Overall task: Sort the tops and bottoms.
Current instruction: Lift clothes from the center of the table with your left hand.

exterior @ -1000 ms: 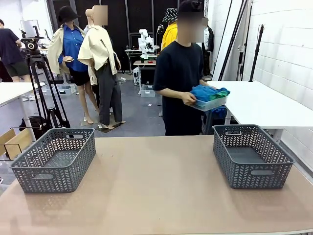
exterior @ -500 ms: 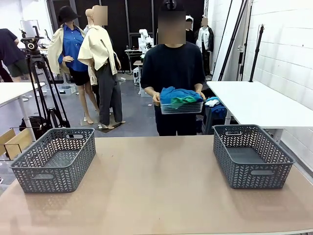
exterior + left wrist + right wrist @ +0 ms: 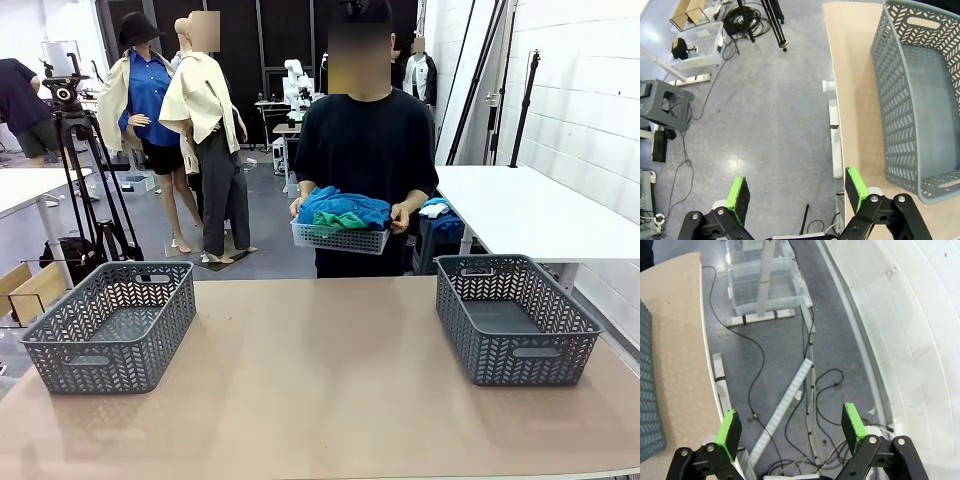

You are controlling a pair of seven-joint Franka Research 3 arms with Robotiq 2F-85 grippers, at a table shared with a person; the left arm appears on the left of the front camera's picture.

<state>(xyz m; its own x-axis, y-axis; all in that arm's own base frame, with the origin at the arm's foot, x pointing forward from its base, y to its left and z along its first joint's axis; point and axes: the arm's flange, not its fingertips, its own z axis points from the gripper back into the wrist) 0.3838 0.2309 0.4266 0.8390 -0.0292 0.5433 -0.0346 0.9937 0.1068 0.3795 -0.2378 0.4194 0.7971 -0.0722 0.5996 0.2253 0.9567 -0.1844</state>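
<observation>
Person stood at the far edge of the table, upper centre of the front view, elbows bent, forearms drawn in at waist height. Both hands carried a small white slotted tray, one hand at its picture-left end, the other at its picture-right end; the tray was held in the air, clear of the tabletop. A heap of clothes sat in it, mostly blue, with a green piece at the front; no garment type could be made out. On the table, a grey basket stood at lower left and a second grey basket at right, well apart. In the left wrist view, the left gripper pointed downward over the floor just beside the table edge, fingers spread wide, nothing between the pads. In the right wrist view, the right gripper likewise pointed downward over floor and cables, fingers spread, holding nothing.
</observation>
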